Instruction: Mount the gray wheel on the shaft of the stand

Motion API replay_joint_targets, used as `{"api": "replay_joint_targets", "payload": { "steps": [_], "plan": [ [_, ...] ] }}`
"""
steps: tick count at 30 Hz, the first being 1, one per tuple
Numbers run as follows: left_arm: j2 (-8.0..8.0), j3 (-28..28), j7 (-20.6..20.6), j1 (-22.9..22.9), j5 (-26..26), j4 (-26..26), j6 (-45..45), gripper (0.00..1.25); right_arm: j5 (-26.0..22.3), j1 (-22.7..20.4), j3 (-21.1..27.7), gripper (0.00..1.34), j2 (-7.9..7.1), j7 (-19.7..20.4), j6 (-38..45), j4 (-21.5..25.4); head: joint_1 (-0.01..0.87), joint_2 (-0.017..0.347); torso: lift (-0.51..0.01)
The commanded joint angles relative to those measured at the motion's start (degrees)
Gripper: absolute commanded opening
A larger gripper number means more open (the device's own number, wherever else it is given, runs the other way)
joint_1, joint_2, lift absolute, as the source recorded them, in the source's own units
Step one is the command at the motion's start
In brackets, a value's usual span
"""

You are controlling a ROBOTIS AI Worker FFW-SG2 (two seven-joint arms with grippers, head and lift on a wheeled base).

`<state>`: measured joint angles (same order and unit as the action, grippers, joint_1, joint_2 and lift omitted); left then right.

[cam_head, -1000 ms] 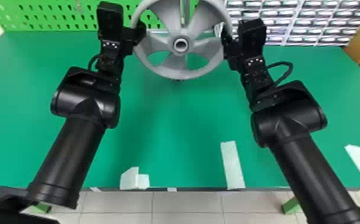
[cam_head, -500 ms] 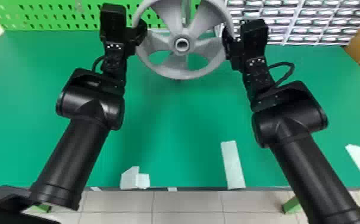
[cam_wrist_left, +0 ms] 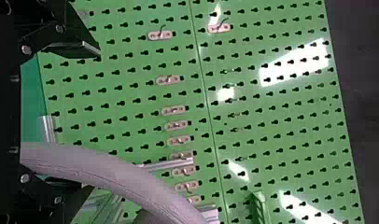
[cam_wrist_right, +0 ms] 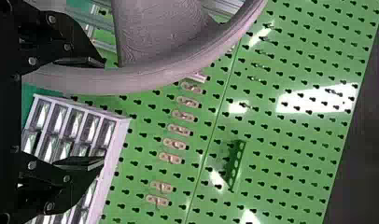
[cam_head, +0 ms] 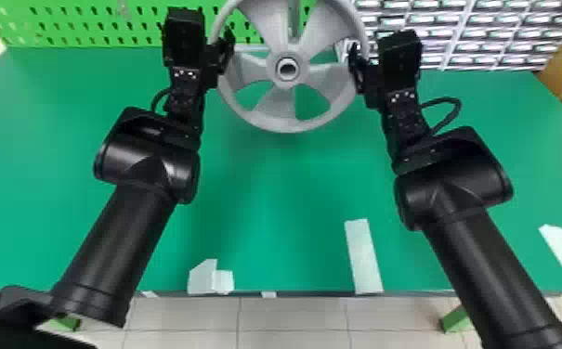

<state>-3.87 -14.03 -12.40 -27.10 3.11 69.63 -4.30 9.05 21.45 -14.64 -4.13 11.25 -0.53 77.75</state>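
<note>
Upright between the two arms, the gray wheel (cam_head: 272, 106) faces the head camera at the table's far side, its hub bore looking dark. My left gripper (cam_head: 228, 45) is at its left rim, my right gripper (cam_head: 356, 62) at its right rim. The left wrist view has the left gripper (cam_wrist_left: 95, 119) open wide, the rim (cam_wrist_left: 115, 172) passing between its fingers, nearer one. The right gripper (cam_wrist_right: 103, 112) is also open, with the rim (cam_wrist_right: 131, 81) close along one finger. Behind the hub stands a metal upright (cam_head: 294, 21) of the stand; its shaft is hidden.
A green pegboard (cam_head: 61, 25) rises along the back of the green table (cam_head: 265, 204). Racks of small drawers (cam_head: 460, 35) stand at the back right. Pale tape strips (cam_head: 363, 255) lie near the front edge.
The wheel has shifted slightly right, and its lower rim now shows lower and closer to the camera. The left arm has moved a little right; the right gripper has moved slightly the same way.
</note>
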Motion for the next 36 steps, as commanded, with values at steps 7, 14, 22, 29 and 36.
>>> {"api": "replay_joint_targets", "payload": {
  "steps": [7, 14, 22, 29, 36],
  "plan": [
    [0.00, -0.6, 1.1, -0.2, 0.3, -0.1, -0.5, 1.03, 0.0, 0.0, -0.1, 0.86, 0.09, 0.0, 0.0, -0.1, 0.865, 0.052, -0.101],
    [0.00, -0.8, 1.7, -0.1, 0.1, -0.1, -0.9, 1.07, 0.0, 0.0, -0.1, 0.89, 0.09, 0.1, 0.0, -0.1, 0.865, 0.052, -0.101],
    [0.00, -1.1, 1.8, 0.0, -0.2, -0.2, -1.0, 1.11, 0.0, 0.1, -0.3, 1.12, 0.09, 0.1, 0.0, -0.1, 0.865, 0.052, -0.101],
    [0.00, -1.1, 1.8, 0.3, -0.5, -0.1, -1.0, 1.12, -0.2, 0.1, -0.3, 1.11, 0.09, 0.1, 0.0, -0.1, 0.865, 0.052, -0.101],
    [0.09, -1.1, 1.8, 1.5, -1.3, 0.8, -1.7, 1.13, -1.0, -0.8, -0.2, 1.11, 0.17, 0.1, -0.4, 0.7, 0.865, 0.052, -0.101]
  ]
}}
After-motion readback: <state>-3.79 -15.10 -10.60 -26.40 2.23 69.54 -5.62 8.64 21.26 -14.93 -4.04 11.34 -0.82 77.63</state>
